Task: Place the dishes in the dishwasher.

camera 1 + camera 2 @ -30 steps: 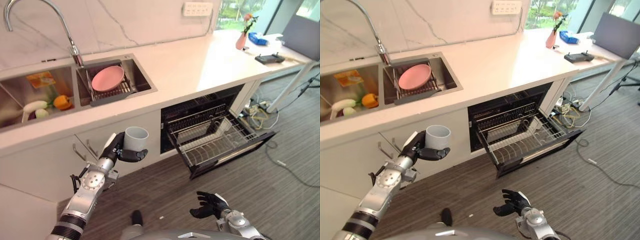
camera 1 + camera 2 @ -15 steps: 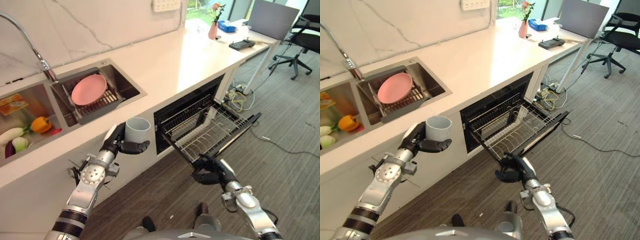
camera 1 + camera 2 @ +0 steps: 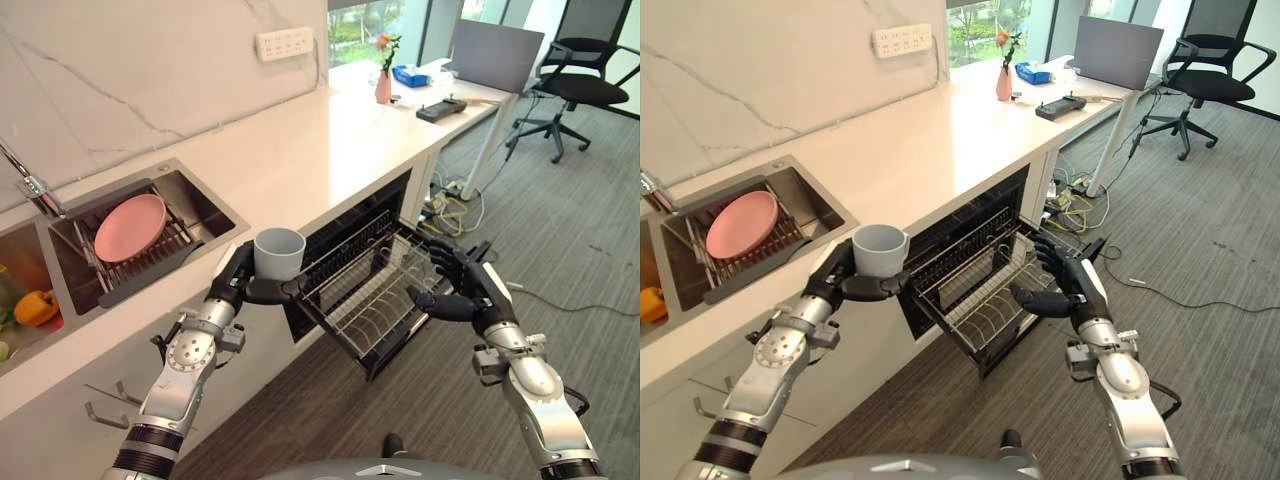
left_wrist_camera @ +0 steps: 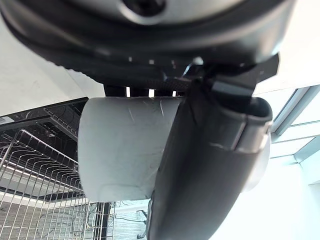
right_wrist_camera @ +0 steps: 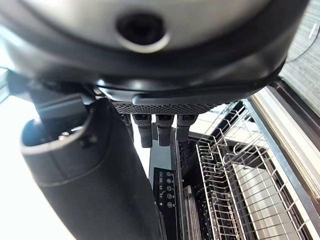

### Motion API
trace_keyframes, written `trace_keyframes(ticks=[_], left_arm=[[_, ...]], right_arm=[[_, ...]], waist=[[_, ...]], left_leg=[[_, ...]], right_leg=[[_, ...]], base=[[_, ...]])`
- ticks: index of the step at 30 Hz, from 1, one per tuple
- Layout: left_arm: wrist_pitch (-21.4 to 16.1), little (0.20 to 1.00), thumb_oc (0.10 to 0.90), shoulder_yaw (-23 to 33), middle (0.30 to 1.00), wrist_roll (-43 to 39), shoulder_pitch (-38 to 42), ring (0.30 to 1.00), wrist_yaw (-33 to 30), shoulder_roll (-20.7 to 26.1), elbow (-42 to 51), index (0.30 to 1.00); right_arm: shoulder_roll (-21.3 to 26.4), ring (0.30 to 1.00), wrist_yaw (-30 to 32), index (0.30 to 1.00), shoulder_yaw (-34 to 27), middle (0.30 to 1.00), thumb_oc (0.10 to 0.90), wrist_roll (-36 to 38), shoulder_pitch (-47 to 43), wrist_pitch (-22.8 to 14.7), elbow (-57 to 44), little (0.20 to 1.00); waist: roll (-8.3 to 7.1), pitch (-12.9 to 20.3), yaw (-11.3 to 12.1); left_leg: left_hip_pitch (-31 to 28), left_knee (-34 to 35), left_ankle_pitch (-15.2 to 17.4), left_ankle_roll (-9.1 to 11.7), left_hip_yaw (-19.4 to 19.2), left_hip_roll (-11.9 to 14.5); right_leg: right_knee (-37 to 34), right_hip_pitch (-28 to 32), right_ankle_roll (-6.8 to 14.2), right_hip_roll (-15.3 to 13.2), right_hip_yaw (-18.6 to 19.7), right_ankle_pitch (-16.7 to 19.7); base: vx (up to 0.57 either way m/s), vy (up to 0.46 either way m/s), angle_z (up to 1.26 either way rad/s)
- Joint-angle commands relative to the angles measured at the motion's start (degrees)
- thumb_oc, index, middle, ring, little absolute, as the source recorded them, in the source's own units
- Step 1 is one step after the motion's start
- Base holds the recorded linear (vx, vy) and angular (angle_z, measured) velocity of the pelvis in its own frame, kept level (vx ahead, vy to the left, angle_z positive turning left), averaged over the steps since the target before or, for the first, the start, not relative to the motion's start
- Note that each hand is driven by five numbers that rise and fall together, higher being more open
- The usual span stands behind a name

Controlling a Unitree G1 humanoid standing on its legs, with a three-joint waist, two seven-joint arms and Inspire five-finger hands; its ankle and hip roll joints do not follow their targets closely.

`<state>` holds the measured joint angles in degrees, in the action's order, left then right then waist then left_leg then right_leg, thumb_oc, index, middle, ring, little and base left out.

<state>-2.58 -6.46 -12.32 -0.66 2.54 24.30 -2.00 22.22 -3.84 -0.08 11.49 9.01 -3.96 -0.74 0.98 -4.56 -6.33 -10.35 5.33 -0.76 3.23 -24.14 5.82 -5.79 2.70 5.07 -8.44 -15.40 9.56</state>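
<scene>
Cup (image 3: 279,253) in left robot hand (image 3: 237,281)

1. Your right hand (image 5: 100,165) takes up most of this view, its thick dark thumb standing out and its fingers (image 5: 162,127) reaching straight ahead, relaxed, holding nothing.
2. Past the fingers you see the pulled-out silver wire dishwasher rack (image 5: 240,185).
3. The dark dishwasher front with its strip of small buttons (image 5: 167,182) sits just beyond the fingertips.
</scene>
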Motion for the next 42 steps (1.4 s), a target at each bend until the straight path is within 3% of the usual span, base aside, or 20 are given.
trace_keyframes(ticks=[1,3,7,11,20,28,42], left_arm=[[-6.94,0.3,0.4,-0.14,0.3,-3.07,7.9,0.3,-0.47,1.16,3.66,0.3],[-6.76,0.3,0.4,-1.28,0.3,-3.68,8.43,0.3,-0.18,0.56,2.8,0.3],[-6.77,0.3,0.4,-5.93,0.3,-3.24,12.44,0.3,-0.37,-0.47,-0.01,0.3],[-7.13,0.3,0.4,-10.22,0.3,-1.68,17.8,0.3,-2.74,-2.58,-4.07,0.3],[-7.32,0.3,0.4,-14.9,0.3,-6.8,23.17,0.3,-1.91,-5.28,-5.89,0.3],[-6.48,0.3,0.4,-16.81,0.3,-11.2,24.37,0.3,2.66,-5.35,-3.34,0.3],[-5.52,0.3,0.4,-17.16,0.3,-13.16,22.55,0.3,5.35,-4.5,-2.51,0.3]], right_arm=[[-0.58,0.9,-0.7,0.9,-1.2,0.9,0.8,4.12,-5.99,-5.77,-3.44,0.9],[-1.39,0.9,-1.73,0.9,-0.12,0.9,0.8,7.69,-6.51,-5.81,-2.82,0.9],[-5.54,0.9,-4.87,0.9,6.78,0.9,0.8,24.59,-8.36,-5.29,-3.6,0.9],[-5.93,0.9,-5.82,0.9,12.35,0.9,0.8,31.11,-10.04,-3.98,-5.17,0.9],[-4.78,0.9,-4.22,0.9,14.52,0.9,0.8,30.57,-14.68,-3.26,-3.51,0.9],[-2.81,0.9,-4.46,0.9,11.77,0.9,0.8,28.86,-15.42,-2.7,-3.81,0.9],[-3.82,0.9,-1.4,0.9,7.3,0.9,0.8,26.53,-17.47,-3.73,-3.47,0.9]], waist=[[-0.46,2.65,0.75],[-0.46,2.52,0.79],[-0.64,2.65,0.87],[-0.69,2.6,0.51],[-0.15,2.82,-0.21],[0.04,2.68,-0.72],[0.01,2.66,-0.64]], left_leg=[[0.65,-3.81,5.83,-0.42,4.13,-1.04],[0.67,-4.38,5.99,-0.18,4.56,-0.76],[0.58,-4.5,5.66,0.37,4.56,-0.36],[0.45,-4.46,5.54,0.66,4.36,-0.28],[0.01,-4.78,6.01,0.44,3.21,-0.58],[-0.05,-5.61,6.51,0.43,3.25,-0.48],[0.02,-6.8,7.16,0.35,3.81,-0.13]], right_leg=[[0.79,2.85,5.07,-3.72,-1.71,-8.52],[0.79,3.27,4.87,-3.53,-1.9,-8.89],[0.79,3.51,4.51,-3.21,-1.87,-9.26],[0.79,3.36,4.51,-3.2,-1.62,-9.08],[0.79,2.82,4.73,-3.29,-0.34,-8.74],[0.79,2.94,4.68,-3.27,0.0,-8.84],[0.79,3.29,4.34,-2.98,0.31,-9.1]], base=[[0.06,-0.039,0.09],[0.06,-0.039,0.1],[0.05,-0.03,0.12],[0.04,-0.024,0.05],[0.01,-0.005,-0.02],[0.01,-0.001,-0.01],[0.0,0.0,0.0]])
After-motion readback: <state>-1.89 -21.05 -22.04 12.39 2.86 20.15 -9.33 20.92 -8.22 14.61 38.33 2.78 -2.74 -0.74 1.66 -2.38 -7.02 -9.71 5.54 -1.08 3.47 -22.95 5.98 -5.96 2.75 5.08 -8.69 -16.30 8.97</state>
